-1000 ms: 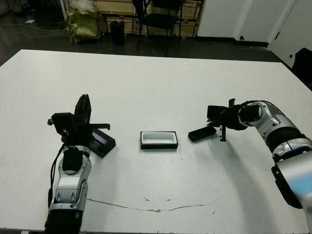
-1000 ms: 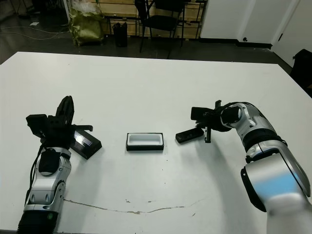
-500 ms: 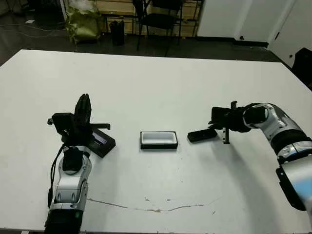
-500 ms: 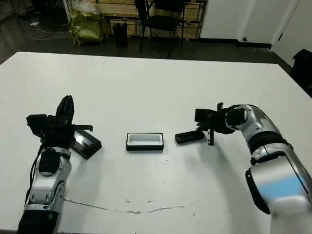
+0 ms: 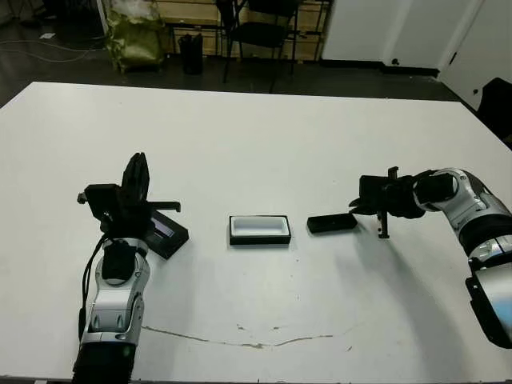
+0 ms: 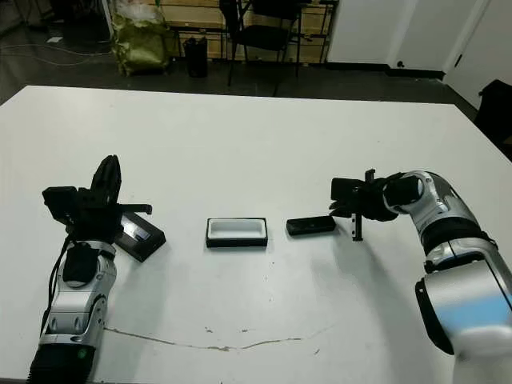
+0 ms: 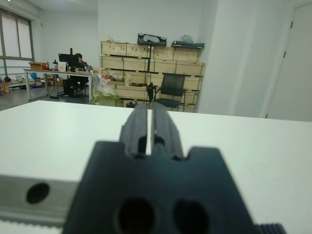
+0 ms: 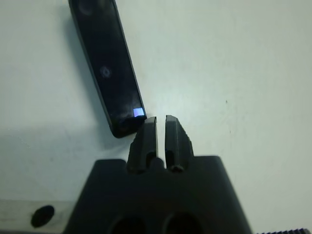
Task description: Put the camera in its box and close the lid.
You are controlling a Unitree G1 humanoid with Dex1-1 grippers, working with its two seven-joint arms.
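The box (image 5: 260, 230), a shallow black tray with a white lining, lies open at the table's middle. Just right of it the camera (image 5: 332, 223), a slim black bar, lies flat on the table. My right gripper (image 5: 360, 206) is low at the camera's right end, shut and holding nothing. In the right wrist view its fingertips (image 8: 151, 127) sit just short of the camera (image 8: 107, 68). The lid (image 5: 165, 233) lies left of the box. My left gripper (image 5: 138, 172) is held roughly level beside and above the lid, shut and holding nothing, its fingers (image 7: 139, 126) pointing across the table.
The white table (image 5: 264, 144) stretches wide behind the objects. A thin crack line (image 5: 256, 344) runs along the front. A chair (image 5: 260, 32) and a yellow-green bag (image 5: 136, 36) stand on the floor beyond the far edge.
My right gripper has drawn back to the right, off the camera's end. The camera now lies a little more level. The left arm, lid and box have not moved.
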